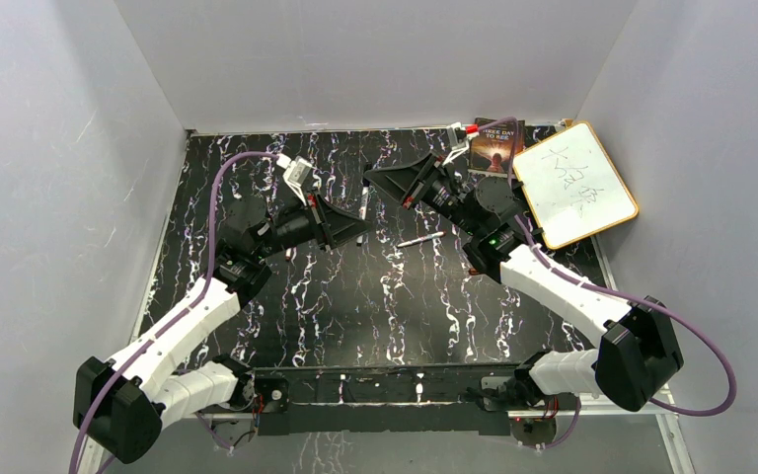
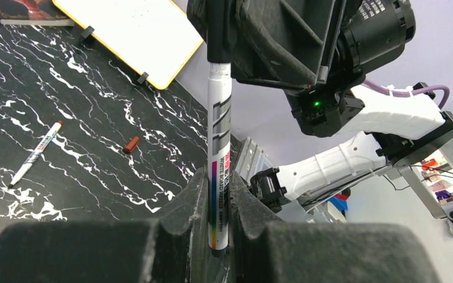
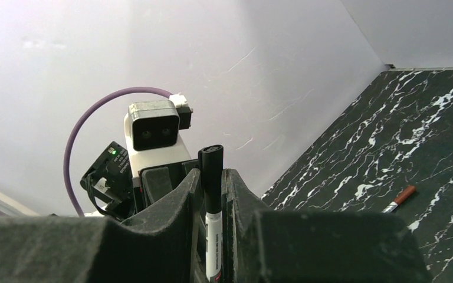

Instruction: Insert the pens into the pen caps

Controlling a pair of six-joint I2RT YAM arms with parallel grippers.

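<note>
1. My left arm (image 1: 192, 321) reaches forward and inward from its base. Its wrist is turned toward the centre of the surface (image 1: 375, 306).
2. The left end effector (image 2: 218, 180) is clamped on the lower barrel of a white pen (image 2: 219, 118), which it holds off the surface.
3. My right arm (image 1: 553, 286) angles in from the other side, nose to nose with the left.
4. The right end effector (image 3: 212, 177) is closed around a black cap (image 3: 212, 165). The pen's white barrel comes out of the cap's lower end.
5. A second pen (image 2: 35, 154) with a reddish end lies flat on the surface.
6. A loose reddish-brown cap (image 2: 131, 144) lies near the second pen, apart from it.
</note>
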